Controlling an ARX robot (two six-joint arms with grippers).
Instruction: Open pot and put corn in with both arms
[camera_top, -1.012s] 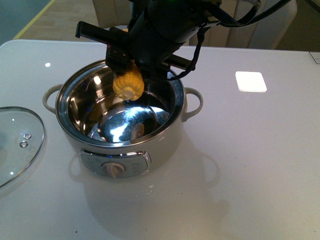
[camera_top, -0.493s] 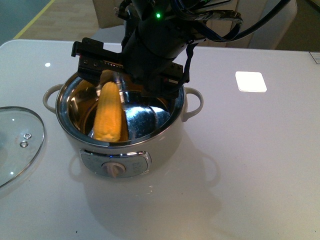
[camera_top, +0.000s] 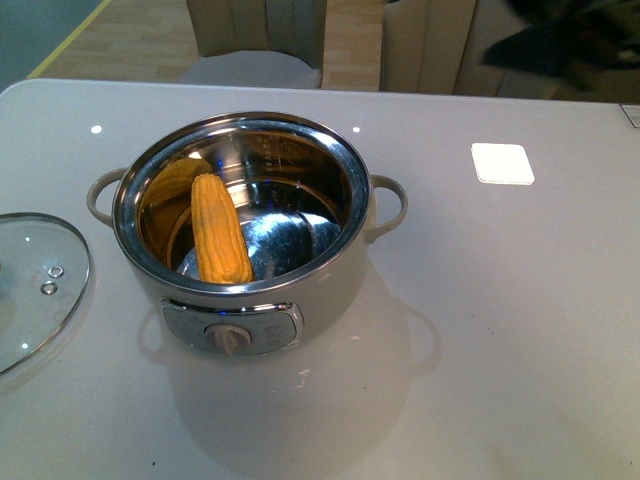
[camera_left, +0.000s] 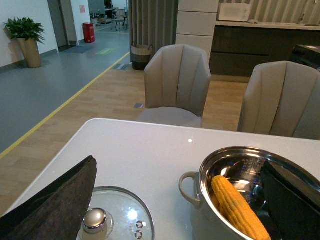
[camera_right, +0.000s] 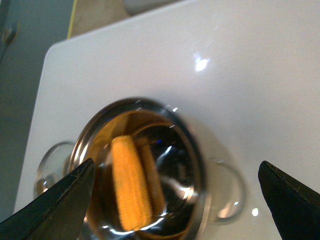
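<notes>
The pot (camera_top: 240, 235) stands uncovered on the white desk (camera_top: 520, 330), its beige dial facing the front camera and a loop handle showing on each side. Inside its shiny steel bowl the corn (camera_top: 220, 230) lies free, leaning against the bowl's left wall as the front view shows it, with one end up near the rim and the other down on the bottom; its yellow reflection shows on the steel beside it. The glass lid (camera_top: 30, 285) rests flat on the desk, just beside the pot on the robot's left, apart from it; the left wrist view shows its round metal knob. A flat white square (camera_top: 502, 163) lies on the desk well to the pot's right.

The right gripper (camera_right: 175, 192) is up and off to the pot's right with its dark fingers spread wide and nothing between them. The left gripper (camera_left: 175, 200) is likewise spread wide and holds nothing, the lid and pot showing between its fingers.
</notes>
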